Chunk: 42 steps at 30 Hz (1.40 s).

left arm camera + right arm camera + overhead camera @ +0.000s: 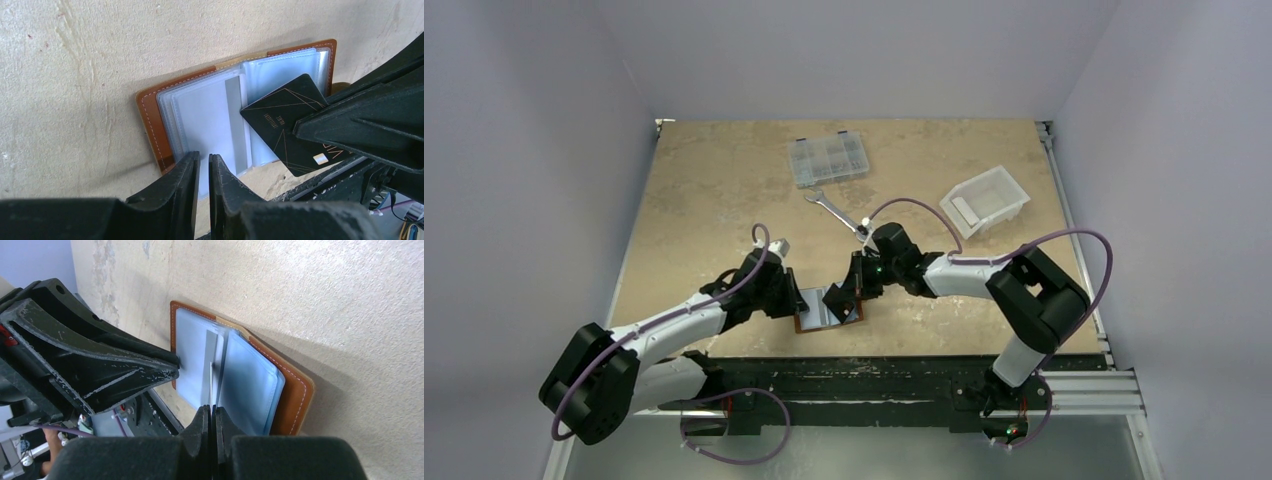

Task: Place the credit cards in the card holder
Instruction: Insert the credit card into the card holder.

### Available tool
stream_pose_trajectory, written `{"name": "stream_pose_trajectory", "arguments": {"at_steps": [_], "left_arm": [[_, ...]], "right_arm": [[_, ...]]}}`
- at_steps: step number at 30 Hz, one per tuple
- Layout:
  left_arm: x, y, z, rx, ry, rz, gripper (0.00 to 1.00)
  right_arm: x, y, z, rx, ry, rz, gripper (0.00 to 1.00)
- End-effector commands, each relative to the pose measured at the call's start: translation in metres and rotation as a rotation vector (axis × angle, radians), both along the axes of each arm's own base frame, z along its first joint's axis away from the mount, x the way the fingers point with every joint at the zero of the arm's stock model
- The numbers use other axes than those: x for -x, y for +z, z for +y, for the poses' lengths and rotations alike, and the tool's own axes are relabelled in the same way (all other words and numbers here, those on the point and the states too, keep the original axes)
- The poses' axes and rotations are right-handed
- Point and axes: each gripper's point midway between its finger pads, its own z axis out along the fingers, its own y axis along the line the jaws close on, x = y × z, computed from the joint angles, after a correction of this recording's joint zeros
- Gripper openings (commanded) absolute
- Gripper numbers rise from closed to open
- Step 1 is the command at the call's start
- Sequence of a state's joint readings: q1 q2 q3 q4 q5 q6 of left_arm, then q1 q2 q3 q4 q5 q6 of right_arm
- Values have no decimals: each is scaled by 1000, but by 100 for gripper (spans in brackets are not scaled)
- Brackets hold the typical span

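The left arm [674, 320] and the right arm [964, 272] are bent low and angled inward from the near edge. They meet over the card holder [150, 117], which lies open and flat on the worktop [714, 200], just beside its near edge.

The left hand [204, 159] is set at the holder's left side, its 2 fingers pressed almost together on the edge of a clear sleeve [205, 120]. The right hand [211, 412] is pinched on 1 credit card [282, 117], black with thin gold lines. The card is held tilted, with a corner over the right-hand sleeves; whether it has entered a pocket cannot be told. A grey strip [235, 115] is seen in a sleeve near the fold.

The worktop is tan and mottled, enclosed by pale lilac walls [844, 50]. A black rail [854, 380] runs along the near edge. Toward the far side, well apart from the holder, are a clear compartment box [828, 160], a silver wrench [836, 211] and a white bin [984, 200].
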<state>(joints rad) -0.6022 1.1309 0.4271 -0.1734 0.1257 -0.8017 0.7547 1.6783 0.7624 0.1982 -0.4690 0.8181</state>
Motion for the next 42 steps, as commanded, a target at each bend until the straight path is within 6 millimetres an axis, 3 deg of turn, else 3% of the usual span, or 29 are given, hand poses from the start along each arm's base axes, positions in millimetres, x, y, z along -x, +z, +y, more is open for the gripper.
{"name": "stream_pose_trajectory", "arguments": {"at_steps": [1, 22, 28, 42], "left_arm": [[4, -3, 6, -11, 14, 6, 17], [8, -4, 9, -10, 11, 10, 16], [8, -3, 7, 0, 12, 8, 16], [11, -10, 9, -4, 20, 20, 16]], "right_arm": [[4, 4, -2, -6, 12, -27, 0], [10, -6, -13, 25, -10, -17, 0], [10, -9, -2, -28, 14, -2, 0], [-14, -7, 14, -95, -40, -71, 0]]}}
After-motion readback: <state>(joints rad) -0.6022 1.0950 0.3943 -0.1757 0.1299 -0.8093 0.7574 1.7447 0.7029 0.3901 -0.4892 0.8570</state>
